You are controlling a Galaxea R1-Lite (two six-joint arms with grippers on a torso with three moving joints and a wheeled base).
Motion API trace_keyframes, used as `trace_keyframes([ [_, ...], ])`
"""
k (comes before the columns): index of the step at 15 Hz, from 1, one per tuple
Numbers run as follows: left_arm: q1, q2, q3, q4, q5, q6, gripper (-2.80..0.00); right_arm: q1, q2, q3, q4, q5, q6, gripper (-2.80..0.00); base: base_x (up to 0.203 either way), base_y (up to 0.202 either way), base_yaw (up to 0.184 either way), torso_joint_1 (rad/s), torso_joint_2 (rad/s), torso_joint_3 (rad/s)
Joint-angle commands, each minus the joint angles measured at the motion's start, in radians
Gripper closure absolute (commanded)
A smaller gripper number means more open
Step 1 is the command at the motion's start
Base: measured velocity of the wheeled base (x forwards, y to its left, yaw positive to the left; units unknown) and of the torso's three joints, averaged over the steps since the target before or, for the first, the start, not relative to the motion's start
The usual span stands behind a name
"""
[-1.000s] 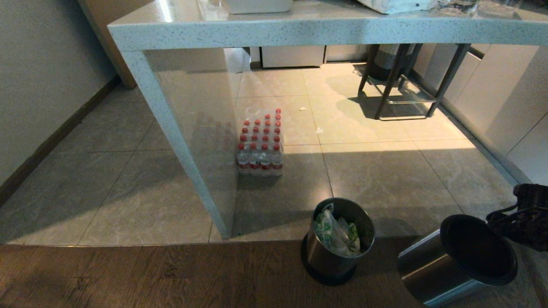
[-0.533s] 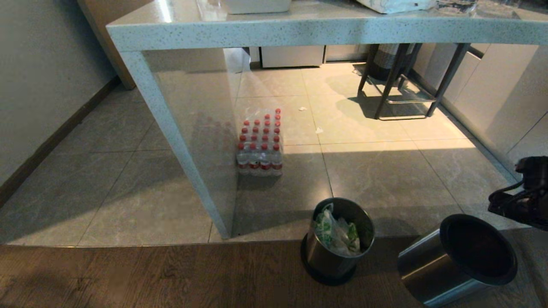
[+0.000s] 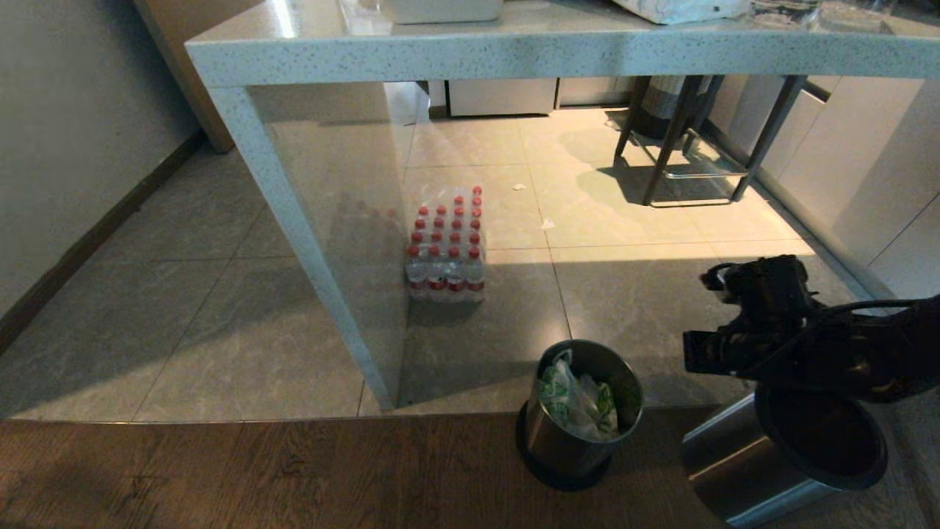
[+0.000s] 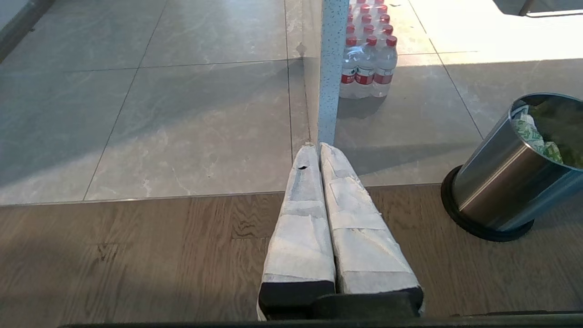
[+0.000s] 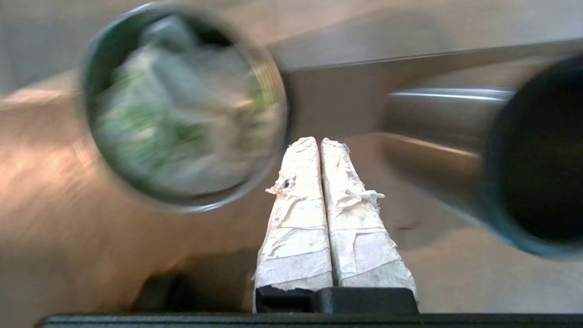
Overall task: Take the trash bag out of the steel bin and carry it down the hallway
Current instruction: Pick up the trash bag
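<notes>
One stone table [image 3: 470,51], two steel cylinders, one pack of water bottles [image 3: 446,246]. One steel bin [image 3: 580,411] holds the trash bag [image 3: 576,400], just left of and below the right gripper [image 5: 319,143], whose fingers are pressed together, empty. A second steel bin [image 3: 786,448] stands beneath it. The right arm has swung in from the frame's edge. The left gripper [image 4: 319,148], also closed, hangs over wood flooring. The right wrist view is motion-blurred.
</notes>
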Motion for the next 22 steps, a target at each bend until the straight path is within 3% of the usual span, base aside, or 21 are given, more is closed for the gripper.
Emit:
trace_keyframes([
  [1, 0.000, 0.001, -0.001, 0.000, 0.000, 0.000, 0.00, 0.066, 0.072, -0.042, 0.009, 0.023, 0.004, 0.00, 0.000, 0.000, 0.000, 0.000, 0.00, 0.000],
  [6, 0.000, 0.001, 0.000, 0.001, 0.002, 0.000, 0.00, 0.178, 0.215, -0.184, 0.017, 0.031, 0.018, 0.00, 0.000, 0.000, 0.000, 0.000, 0.00, 0.000],
  [11, 0.000, 0.001, 0.000, 0.001, 0.000, 0.000, 0.00, 0.253, 0.315, -0.215, 0.000, 0.023, 0.022, 0.00, 0.000, 0.000, 0.000, 0.000, 0.00, 0.000],
  [18, 0.000, 0.001, -0.001, -0.001, 0.000, 0.000, 0.00, 0.259, 0.318, -0.214, -0.014, 0.052, 0.023, 0.00, 0.000, 0.000, 0.000, 0.000, 0.00, 0.000],
  [22, 0.000, 0.001, 0.000, -0.001, 0.000, 0.000, 0.00, 0.258, 0.305, -0.217, -0.016, 0.138, 0.022, 0.00, 0.000, 0.000, 0.000, 0.000, 0.00, 0.000],
])
